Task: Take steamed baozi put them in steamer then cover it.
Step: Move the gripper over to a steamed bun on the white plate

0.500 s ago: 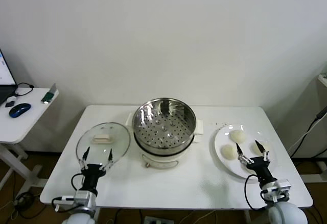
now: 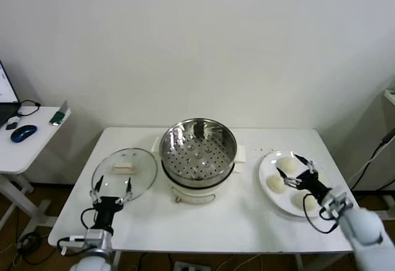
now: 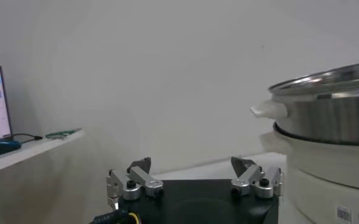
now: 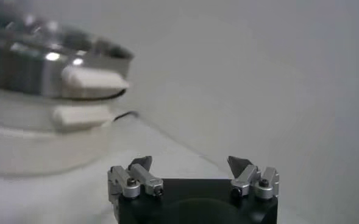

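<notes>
A white surface (image 2: 203, 221) carries a shiny steel steamer (image 2: 198, 154) at its centre, uncovered, its perforated tray bare. The right hand (image 2: 296, 172) hovers over a flat white plate (image 2: 266, 173) on the robot's right side of the surface, its two fingers spread wide and holding nothing, with steamed baozi (image 2: 286, 163) beneath and beside the fingertips. Three cream-white buns show clearly on the plate; the hand hides part of it, so a fourth cannot be made out. The left hand (image 2: 112, 190) is raised at the near left of the surface, also spread wide and empty, its fingertips at the near edge of the cover (image 2: 124, 172), a clear glass lid with a cream handle lying flat just beside the steamer; the tips do not touch the glass. The left wrist view shows the left hand (image 3: 191, 172) with its fingers apart and nothing between them, and the steamer's (image 3: 325, 122) steel wall and white base seen side-on, a detail the head view lacks. The right wrist view shows the right hand (image 4: 190, 163) equally open, with the steamer (image 4: 45, 79) and its white side handle farther off, blurred; no bun appears in that view. A side desk (image 2: 24, 141) with a blue mouse (image 2: 23, 133) stands off to the robot's left.
</notes>
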